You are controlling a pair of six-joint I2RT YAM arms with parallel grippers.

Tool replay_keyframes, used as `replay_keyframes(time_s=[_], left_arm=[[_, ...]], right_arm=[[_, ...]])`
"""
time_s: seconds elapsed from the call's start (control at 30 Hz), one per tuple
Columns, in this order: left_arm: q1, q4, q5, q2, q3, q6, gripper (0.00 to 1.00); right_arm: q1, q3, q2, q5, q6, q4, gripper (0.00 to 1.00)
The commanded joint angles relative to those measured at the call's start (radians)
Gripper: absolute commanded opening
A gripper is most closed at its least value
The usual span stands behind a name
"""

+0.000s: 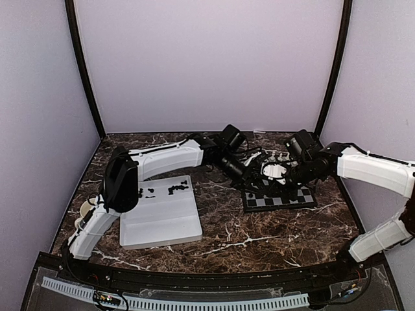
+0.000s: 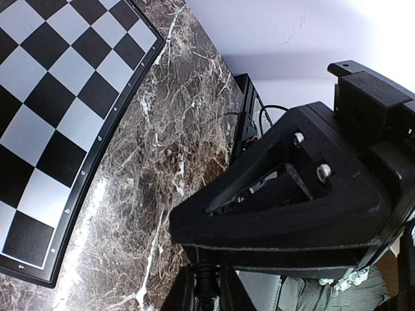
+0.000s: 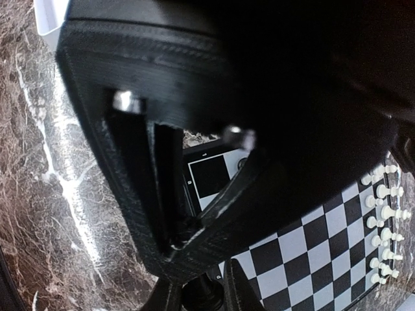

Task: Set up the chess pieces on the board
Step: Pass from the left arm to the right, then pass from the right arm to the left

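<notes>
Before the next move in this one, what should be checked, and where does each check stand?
1. Rows of white pieces standing along one edge of the board: ok.
2. All black pieces on the board: not ok; several lie on the white tray.
3. Free squares for black: ok; board nearly bare away from white rows.
4. Clearance between left gripper and right gripper: not ok; they are very close together.
5. Piece in either grip: cannot tell; only dark shapes show there.

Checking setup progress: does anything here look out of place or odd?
Nothing looks damaged or spilled. Most black chess pieces sit in loose clumps on the white tray, off the board, while the white chess pieces stand in tidy rows along one board edge.
</notes>
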Motion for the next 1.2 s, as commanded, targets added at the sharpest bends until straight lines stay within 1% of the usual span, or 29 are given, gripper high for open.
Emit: replay_keyframes(time_s=[0.0, 0.07, 0.1, 0.13, 0.17, 0.2, 0.23, 0.27, 0.3, 0.33, 0.4, 0.6, 0.8, 0.97, 1.07, 1.17], left_arm=[[-0.003, 0.02, -0.042, -0.108, -0.035, 0.043, 0.15], [-0.003, 0.058, -0.089, -0.144, -0.07, 0.06, 0.2], [-0.003, 0.081, -0.104, -0.159, -0.107, 0.068, 0.21], [-0.004, 0.15, -0.127, -0.196, -0.133, 0.068, 0.23], [-0.004, 0.197, -0.136, -0.218, -0.206, 0.059, 0.23], [-0.005, 0.306, -0.153, -0.265, -0.245, 0.051, 0.25], [-0.007, 0.363, -0.163, -0.287, -0.332, 0.032, 0.27], [-0.008, 0.477, -0.183, -0.329, -0.375, 0.022, 0.28], [-0.008, 0.517, -0.189, -0.345, -0.446, 0.006, 0.28], [-0.008, 0.607, -0.198, -0.367, -0.471, -0.002, 0.28], [-0.008, 0.67, -0.207, -0.38, -0.518, -0.018, 0.27], [-0.017, 0.768, -0.23, -0.388, -0.559, -0.036, 0.28], [-0.022, 0.779, -0.274, -0.388, -0.559, -0.036, 0.28], [-0.021, 0.754, -0.357, -0.387, -0.556, -0.043, 0.29], [-0.023, 0.755, -0.367, -0.385, -0.555, -0.046, 0.29], [-0.024, 0.756, -0.359, -0.38, -0.554, -0.049, 0.25]], right_arm=[[0.007, -0.008, -0.021, 0.003, 0.04, 0.061, 0.09], [-0.005, -0.022, -0.045, -0.038, 0.073, 0.093, 0.06], [-0.019, -0.028, -0.055, -0.073, 0.092, 0.106, 0.05], [-0.032, -0.034, -0.062, -0.116, 0.111, 0.116, 0.04], [-0.046, -0.038, -0.065, -0.154, 0.129, 0.122, 0.03], [-0.061, -0.041, -0.067, -0.19, 0.147, 0.129, 0.03], [-0.076, -0.045, -0.069, -0.227, 0.163, 0.136, 0.03], [-0.096, -0.048, -0.07, -0.26, 0.179, 0.142, 0.03], [-0.112, -0.05, -0.071, -0.294, 0.192, 0.147, 0.03], [-0.123, -0.051, -0.069, -0.331, 0.204, 0.149, 0.03], [-0.143, -0.048, -0.068, -0.371, 0.217, 0.152, 0.03], [-0.162, -0.044, -0.069, -0.417, 0.236, 0.153, 0.03], [-0.171, -0.04, -0.069, -0.442, 0.247, 0.156, 0.03], [-0.185, -0.04, -0.071, -0.47, 0.263, 0.161, 0.03], [-0.195, -0.041, -0.072, -0.483, 0.272, 0.165, 0.03], [-0.205, -0.044, -0.071, -0.488, 0.286, 0.175, 0.03]])
